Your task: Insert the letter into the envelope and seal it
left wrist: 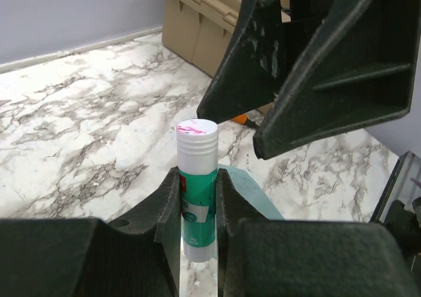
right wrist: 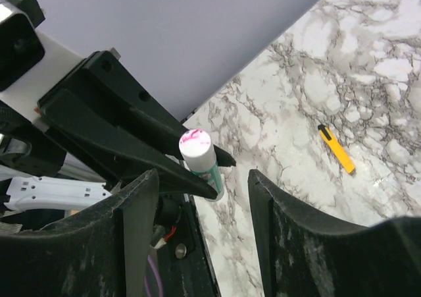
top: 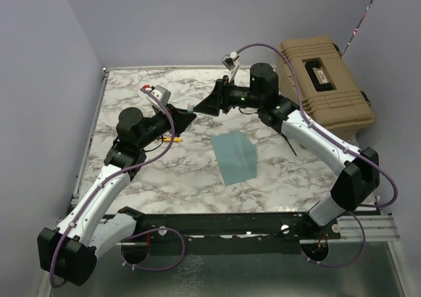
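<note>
Left gripper [left wrist: 197,190] clamps glue stick [left wrist: 197,142]; right gripper [right wrist: 202,182] open, facing it; envelope [top: 235,157] flat below; tan case [top: 342,106] behind.

— What closes the place in?
— Plain pale lilac-grey walls on three sides: a back wall [top: 197,20], a left wall [top: 33,80] and a right wall [top: 398,60].
— And the furniture?
— One table [top: 184,175], its top white with grey-brown veins like marble. A tan hard case [top: 342,106] with a dark handle recess sits at its far right corner, close to the right wall.
— The light?
— Soft and even, with faint shadows. A dull grey metal surface [top: 230,277] lies below the table's near edge.
</note>
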`<state>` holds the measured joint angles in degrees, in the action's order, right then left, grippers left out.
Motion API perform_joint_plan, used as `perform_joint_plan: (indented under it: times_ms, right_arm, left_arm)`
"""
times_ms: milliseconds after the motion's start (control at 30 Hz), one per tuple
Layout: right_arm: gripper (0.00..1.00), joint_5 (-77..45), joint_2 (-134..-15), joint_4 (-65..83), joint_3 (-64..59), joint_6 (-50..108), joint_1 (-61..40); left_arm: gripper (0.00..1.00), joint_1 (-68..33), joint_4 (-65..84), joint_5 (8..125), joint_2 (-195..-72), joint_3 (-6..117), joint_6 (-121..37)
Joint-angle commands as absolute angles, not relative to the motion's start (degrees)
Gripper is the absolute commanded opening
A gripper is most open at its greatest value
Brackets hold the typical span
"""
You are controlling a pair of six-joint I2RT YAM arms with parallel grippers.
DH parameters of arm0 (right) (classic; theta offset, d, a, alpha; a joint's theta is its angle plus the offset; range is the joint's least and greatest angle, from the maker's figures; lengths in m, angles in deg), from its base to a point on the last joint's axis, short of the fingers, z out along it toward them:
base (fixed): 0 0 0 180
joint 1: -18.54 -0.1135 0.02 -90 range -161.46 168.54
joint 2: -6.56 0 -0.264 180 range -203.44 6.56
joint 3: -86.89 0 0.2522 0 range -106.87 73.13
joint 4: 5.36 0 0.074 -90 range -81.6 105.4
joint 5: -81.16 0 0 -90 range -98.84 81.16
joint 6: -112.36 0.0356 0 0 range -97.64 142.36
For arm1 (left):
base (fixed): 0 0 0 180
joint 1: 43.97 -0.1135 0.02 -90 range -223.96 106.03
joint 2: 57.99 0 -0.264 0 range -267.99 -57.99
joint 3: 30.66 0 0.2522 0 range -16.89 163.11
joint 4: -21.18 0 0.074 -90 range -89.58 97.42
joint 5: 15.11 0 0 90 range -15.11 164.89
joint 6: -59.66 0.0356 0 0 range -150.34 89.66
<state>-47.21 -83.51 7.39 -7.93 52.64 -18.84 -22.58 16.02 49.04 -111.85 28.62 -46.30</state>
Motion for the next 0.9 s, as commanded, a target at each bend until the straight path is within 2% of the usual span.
perform_joint_plan:
  times_ms: [0, 267, 467, 567, 600, 767, 867]
  right_arm:
    - [0.59, -49.1, -86.47, 11.13, -11.2, 55.05, -18.9]
    - [0.51, -49.15, -89.29, 15.57, -14.84, 53.77, -19.48]
    - [0.34, -49.12, -89.43, 16.69, -14.68, 53.87, -19.68]
    - [0.21, -49.25, -89.67, 16.26, -14.9, 55.17, -19.62]
    - [0.17, -49.23, -89.68, 15.7, -14.93, 55.98, -19.68]
    - [0.1, -45.66, -88.05, 12.86, -14.03, 61.02, -19.64]
    - [0.09, -45.09, -87.17, 11.67, -13.66, 63.29, -19.63]
  left_arm:
    - [0.0, -22.52, 13.92, 44.68, -113.01, 30.5, -41.79]
    - [0.0, -22.52, 13.48, 42.45, -114.63, 32.04, -40.83]
    - [0.0, -22.52, 13.07, 42.16, -114.94, 32.23, -40.8]
    - [0.0, -22.52, 12.31, 43.26, -114.92, 32.32, -41.26]
    - [0.02, -22.5, 11.82, 44.0, -114.94, 32.43, -41.58]
    - [0.29, -22.59, 7.57, 46.24, -115.94, 33.57, -42.72]
    - [0.36, -22.58, 5.82, 45.1, -116.95, 33.58, -43.82]
